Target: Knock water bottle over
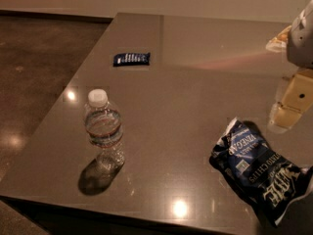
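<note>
The water bottle (103,130) is small, clear and ribbed, with a white screw cap and a thin red-striped label band. It stands upright on the table (186,72) near its front left corner. My gripper (289,104) is at the right edge of the view, above the table's right side and far to the right of the bottle. It is partly cut off by the frame.
A dark blue chip bag (259,168) lies at the front right, just below the gripper. A small dark blue packet (131,58) lies at the back left. The table's left and front edges drop to a brown floor (34,72).
</note>
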Controlling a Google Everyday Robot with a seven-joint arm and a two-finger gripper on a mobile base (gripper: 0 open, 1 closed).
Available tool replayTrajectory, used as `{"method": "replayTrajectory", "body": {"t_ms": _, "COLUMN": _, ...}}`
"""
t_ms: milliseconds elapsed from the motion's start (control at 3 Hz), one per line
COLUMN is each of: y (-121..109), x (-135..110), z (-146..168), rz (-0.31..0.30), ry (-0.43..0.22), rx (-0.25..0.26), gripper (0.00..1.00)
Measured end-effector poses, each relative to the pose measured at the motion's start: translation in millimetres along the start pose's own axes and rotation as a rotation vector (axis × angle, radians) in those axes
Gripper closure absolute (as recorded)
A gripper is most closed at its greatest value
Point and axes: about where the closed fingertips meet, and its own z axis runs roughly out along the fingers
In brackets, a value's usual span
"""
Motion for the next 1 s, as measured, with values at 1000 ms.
{"method": "replayTrajectory", "body": {"t_ms": 1000, "y": 21.9, "x": -27.1, "z": 6.4, "rz": -0.01, "ry": -0.089, "rx": -0.039, "gripper": 0.0}}
